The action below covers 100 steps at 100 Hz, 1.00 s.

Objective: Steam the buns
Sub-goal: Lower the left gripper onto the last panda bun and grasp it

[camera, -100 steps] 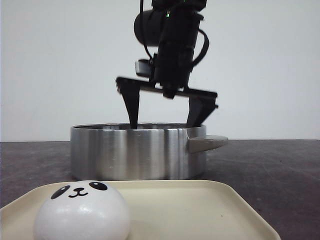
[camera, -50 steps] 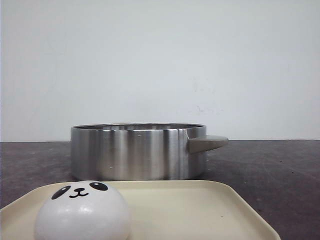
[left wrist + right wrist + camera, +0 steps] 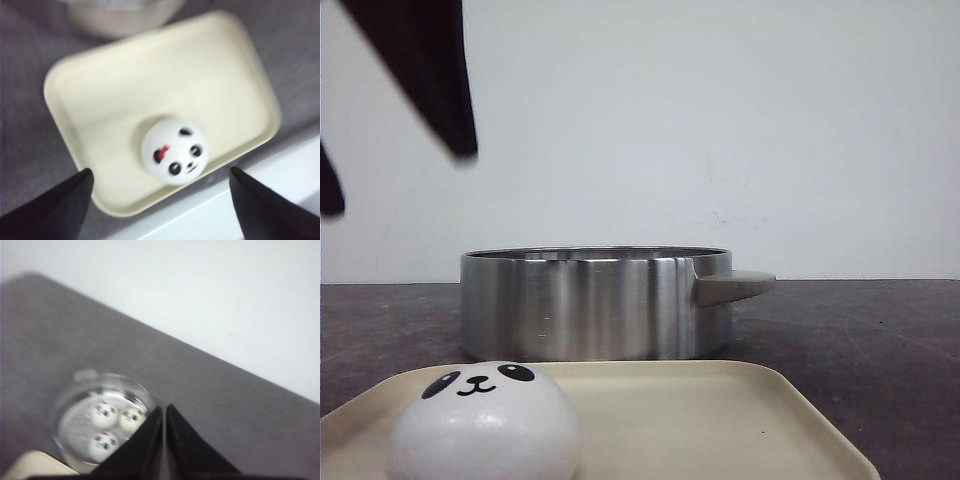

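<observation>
The left gripper [image 3: 159,200] hangs above the tray [image 3: 100,85] with its two dark fingers [image 3: 55,207] spread wide and nothing between them. One bun [image 3: 174,151] sits on the tray just beyond the gap between those fingers, nearer the tray's edge on the gripper's side than its far edge, clear of both fingertips; a small red mark shows on it beside its panda face. Past the tray from this gripper a blurred piece of the pot shows. In the front view two dark blurred finger shapes [image 3: 440,75] hang high at the upper left, well above the pot [image 3: 595,303] and the bun [image 3: 485,420]; there the bun rests on the near left part of the tray [image 3: 720,420], its face turned up and toward the camera, and the pot stands just behind the tray with its handle [image 3: 735,287] pointing right. The right gripper [image 3: 164,412] is pressed closed, its fingertips meeting with nothing held. It is high over the dark table [image 3: 225,400], and the pot [image 3: 100,417] lies well below and beside its tips. Inside the pot lie three buns [image 3: 104,411], close together on the bottom. A corner of the tray [image 3: 35,465] shows just next to the pot.
</observation>
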{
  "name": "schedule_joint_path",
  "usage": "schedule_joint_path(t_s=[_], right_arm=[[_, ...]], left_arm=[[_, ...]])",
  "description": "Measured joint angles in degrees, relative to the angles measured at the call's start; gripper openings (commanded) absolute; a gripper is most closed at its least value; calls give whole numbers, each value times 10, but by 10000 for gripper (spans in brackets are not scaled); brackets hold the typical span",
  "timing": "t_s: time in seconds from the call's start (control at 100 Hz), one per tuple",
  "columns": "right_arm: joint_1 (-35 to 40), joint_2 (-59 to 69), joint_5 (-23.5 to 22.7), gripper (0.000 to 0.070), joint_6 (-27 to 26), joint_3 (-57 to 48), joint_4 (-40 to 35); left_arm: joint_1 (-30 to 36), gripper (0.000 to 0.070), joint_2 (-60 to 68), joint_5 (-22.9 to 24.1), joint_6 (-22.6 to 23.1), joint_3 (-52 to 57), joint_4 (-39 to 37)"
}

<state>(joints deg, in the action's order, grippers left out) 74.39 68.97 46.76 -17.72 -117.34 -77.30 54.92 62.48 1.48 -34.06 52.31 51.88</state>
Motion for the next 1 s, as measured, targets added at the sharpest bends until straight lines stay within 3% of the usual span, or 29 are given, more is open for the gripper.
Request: schedule_joint_path(t_s=[0.15,0.29,0.54,0.71,0.74,0.77,0.8,0.85,1.0], right_arm=[[23,-44,13,4,-37,10,0],[28,-69,30,4,-58,23,0],[28,-69,44,4,-66,60,0],[29,-67,43,4,-79,99,0],[29,-66,42,4,-83,106,-1],[30,-66,40,4,-89,110,-1],[32,-64,38,4,-96,112,-1],[37,-64,38,4,-105,113,-1],[51,-67,40,4,-117,113,-1]], left_arm=[[0,513,67,-4,3,0,-19],[0,513,129,-49,4,0,-39],[3,512,212,-88,4,0,-92],[3,503,254,-89,7,0,-101],[3,476,261,-89,12,0,-99],[3,398,263,-89,18,2,-96],[3,271,263,-89,24,2,-96],[3,0,264,-87,38,2,-94],[3,5,264,-92,63,3,-96]])
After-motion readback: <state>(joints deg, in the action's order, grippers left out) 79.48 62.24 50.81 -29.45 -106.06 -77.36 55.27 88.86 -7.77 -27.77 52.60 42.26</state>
